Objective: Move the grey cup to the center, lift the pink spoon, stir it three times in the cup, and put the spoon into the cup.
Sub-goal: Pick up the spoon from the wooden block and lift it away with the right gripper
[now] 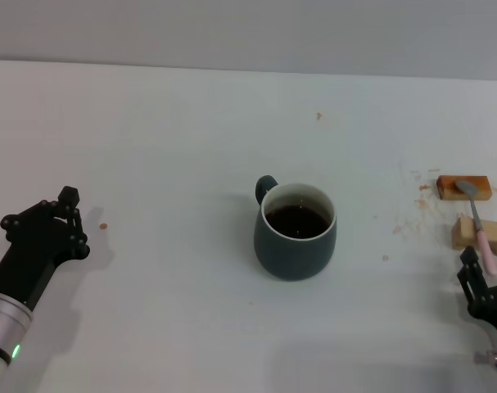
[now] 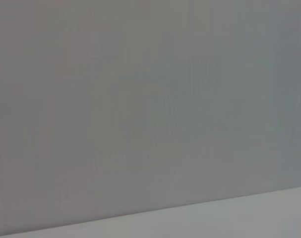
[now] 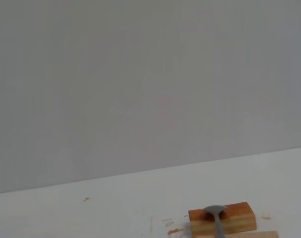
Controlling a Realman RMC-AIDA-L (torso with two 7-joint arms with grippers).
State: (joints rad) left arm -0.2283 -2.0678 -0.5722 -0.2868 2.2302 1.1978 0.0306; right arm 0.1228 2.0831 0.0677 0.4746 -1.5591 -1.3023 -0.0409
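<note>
The pink spoon (image 1: 480,219) bridges two wooden blocks (image 1: 463,187) at three o'clock of the grey cup (image 1: 295,231). It looks light, stiff and slim; its raised pink handle suits pinching. The right gripper (image 1: 480,275) straddles the handle's end, fingers open. The left gripper (image 1: 50,224) idles at nine o'clock, fingers closed.

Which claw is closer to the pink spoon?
Right. The right claw sits at the spoon handle's end; the left claw is far across the table, beyond the cup.
</note>
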